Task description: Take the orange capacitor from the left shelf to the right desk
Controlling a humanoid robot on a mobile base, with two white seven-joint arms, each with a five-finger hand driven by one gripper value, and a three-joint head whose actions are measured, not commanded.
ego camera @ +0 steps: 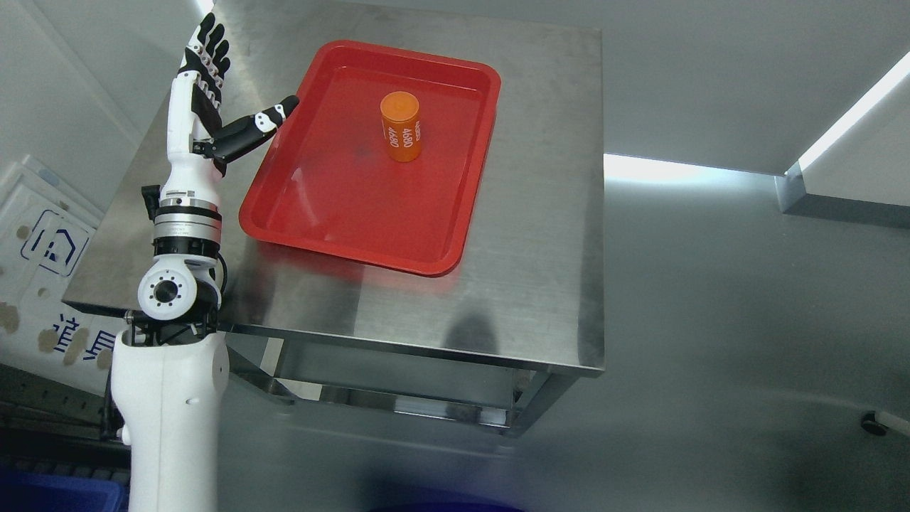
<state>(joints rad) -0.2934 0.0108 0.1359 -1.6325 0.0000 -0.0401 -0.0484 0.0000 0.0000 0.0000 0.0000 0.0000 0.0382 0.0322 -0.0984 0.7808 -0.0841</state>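
Observation:
An orange capacitor (401, 126), a short cylinder with white print, stands upright in a red tray (334, 235) on a steel table (540, 270). My left hand (227, 92) is raised over the table's left side, just left of the tray. Its fingers (207, 50) point forward and slightly up and its thumb (264, 122) sticks out toward the tray's rim. The hand is open and holds nothing. It is well apart from the capacitor, about a tray's half-width to its left. My right arm does not show.
A white crate with blue print (43, 277) sits left of the table. A blue bin (57, 494) lies at the lower left. Grey floor spreads to the right, with a steel ledge (839, 192) at the far right.

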